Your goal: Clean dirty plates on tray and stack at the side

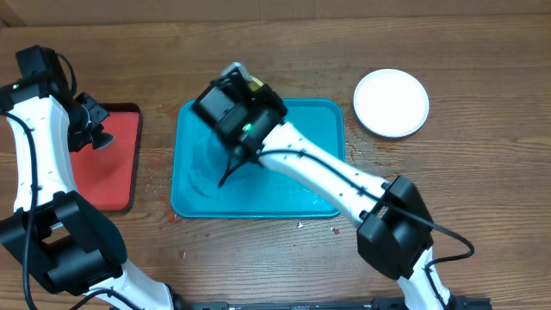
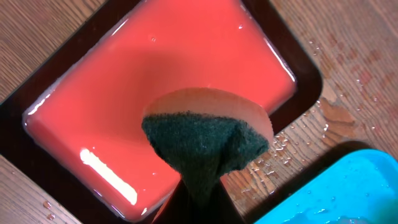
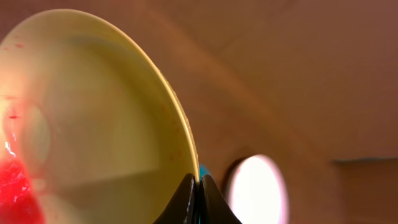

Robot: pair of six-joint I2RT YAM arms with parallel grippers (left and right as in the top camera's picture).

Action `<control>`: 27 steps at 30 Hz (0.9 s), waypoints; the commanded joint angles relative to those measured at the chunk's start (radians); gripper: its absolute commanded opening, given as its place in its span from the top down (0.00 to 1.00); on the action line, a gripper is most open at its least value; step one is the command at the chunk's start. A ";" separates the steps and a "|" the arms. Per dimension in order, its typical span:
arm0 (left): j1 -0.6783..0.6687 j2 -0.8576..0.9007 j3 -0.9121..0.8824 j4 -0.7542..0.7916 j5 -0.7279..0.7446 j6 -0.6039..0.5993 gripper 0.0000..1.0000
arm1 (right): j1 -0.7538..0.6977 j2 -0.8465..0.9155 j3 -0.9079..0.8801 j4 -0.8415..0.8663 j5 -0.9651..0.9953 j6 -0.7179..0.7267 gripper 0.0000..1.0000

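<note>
My right gripper (image 3: 198, 184) is shut on the rim of a yellow-green plate (image 3: 93, 118), which it holds up tilted on edge, with a red smear (image 3: 13, 186) on its face. From overhead the right arm (image 1: 301, 159) reaches across the teal tray (image 1: 318, 116), and its wrist covers most of that plate. A white plate (image 1: 392, 103) lies on the table to the right of the tray, also visible as the white plate (image 3: 258, 186) past the fingers. My left gripper (image 2: 200, 208) is shut on a green sponge (image 2: 202, 143) above a red tray (image 2: 168, 74).
The red tray (image 1: 112, 164) with a dark rim lies left of the teal tray, under the left arm (image 1: 39, 138). Water drops wet the wood (image 2: 348, 74) between the two trays and around the teal tray's right side. The teal tray's corner (image 2: 348, 186) is wet.
</note>
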 commanded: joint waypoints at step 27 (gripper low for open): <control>0.004 0.034 -0.001 -0.006 0.012 -0.020 0.96 | 0.101 -0.039 0.031 0.249 0.308 -0.453 0.96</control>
